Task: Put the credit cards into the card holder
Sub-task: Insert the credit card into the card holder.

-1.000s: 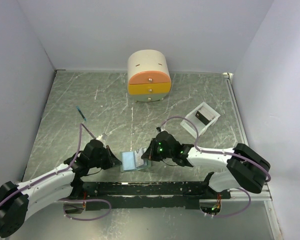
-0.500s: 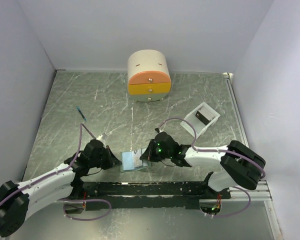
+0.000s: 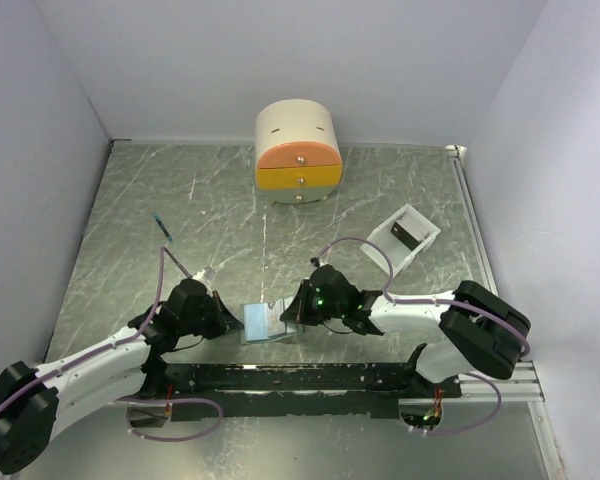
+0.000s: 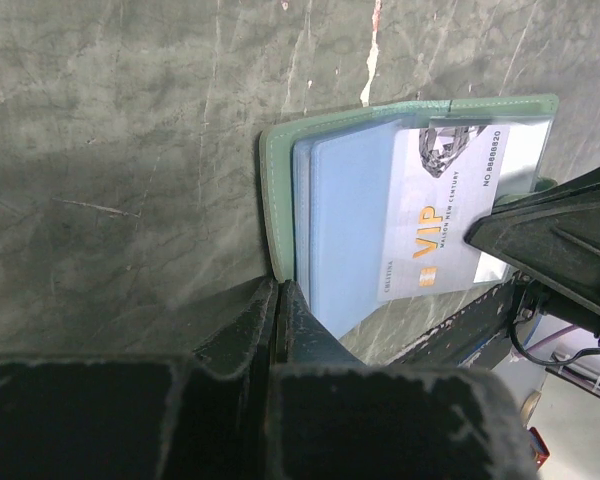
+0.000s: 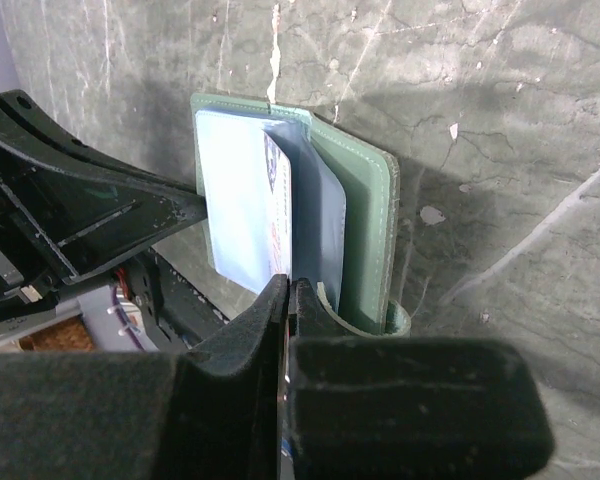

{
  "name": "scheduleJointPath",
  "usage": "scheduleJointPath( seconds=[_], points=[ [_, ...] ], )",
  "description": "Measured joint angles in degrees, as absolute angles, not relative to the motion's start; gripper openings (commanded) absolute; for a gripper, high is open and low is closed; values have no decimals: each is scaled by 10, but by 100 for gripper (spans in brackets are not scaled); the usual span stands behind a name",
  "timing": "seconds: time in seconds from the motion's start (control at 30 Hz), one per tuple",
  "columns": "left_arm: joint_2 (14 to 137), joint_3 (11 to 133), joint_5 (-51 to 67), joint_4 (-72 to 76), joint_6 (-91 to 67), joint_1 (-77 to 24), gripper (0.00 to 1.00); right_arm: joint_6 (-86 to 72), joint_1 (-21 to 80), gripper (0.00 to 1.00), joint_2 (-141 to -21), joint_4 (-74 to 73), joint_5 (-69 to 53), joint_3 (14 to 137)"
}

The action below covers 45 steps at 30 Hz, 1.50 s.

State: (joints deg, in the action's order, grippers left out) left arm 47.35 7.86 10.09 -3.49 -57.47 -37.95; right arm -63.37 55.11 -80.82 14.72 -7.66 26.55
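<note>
The right arm [image 3: 420,315] is drawing its elbow inward, while the right hand [image 5: 288,285] is staying clamped on a credit card [image 4: 440,215], probably seating it in a pocket. The left hand [image 4: 277,285], low and closed, is pinching the open card holder [image 3: 267,322] midway along the near edge of the worktop [image 3: 130,230].

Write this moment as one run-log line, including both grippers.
left gripper: shut on card holder | right gripper: shut on credit card | credit card: over open blue pockets | white tray: dark card inside

Soft, even light overhead; wrist views dimmer, the left gripper [image 4: 277,296] blurred close-up.
</note>
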Motion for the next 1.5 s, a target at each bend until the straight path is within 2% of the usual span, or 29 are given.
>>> scheduleJointPath(
  seconds=[0.2, 0.47, 0.6, 0.93, 1.37, 1.5],
  points=[
    [467, 77, 101, -35, -575, -380, 7, -639, 551, 13, -812, 149, -78, 261],
    [461, 77, 101, -37, -575, -380, 7, -639, 552, 14, -819, 134, -77, 260],
    [461, 77, 101, -37, -575, -380, 7, -638, 552, 5, -826, 130, -78, 261],
    [469, 77, 101, -35, -575, -380, 7, -632, 554, 0, -838, 130, -84, 276],
    [479, 77, 101, -29, -575, -380, 7, -619, 555, 3, -864, 129, -95, 295],
    [479, 77, 101, -29, -575, -380, 7, -615, 559, 11, -870, 125, -96, 305]
  ],
)
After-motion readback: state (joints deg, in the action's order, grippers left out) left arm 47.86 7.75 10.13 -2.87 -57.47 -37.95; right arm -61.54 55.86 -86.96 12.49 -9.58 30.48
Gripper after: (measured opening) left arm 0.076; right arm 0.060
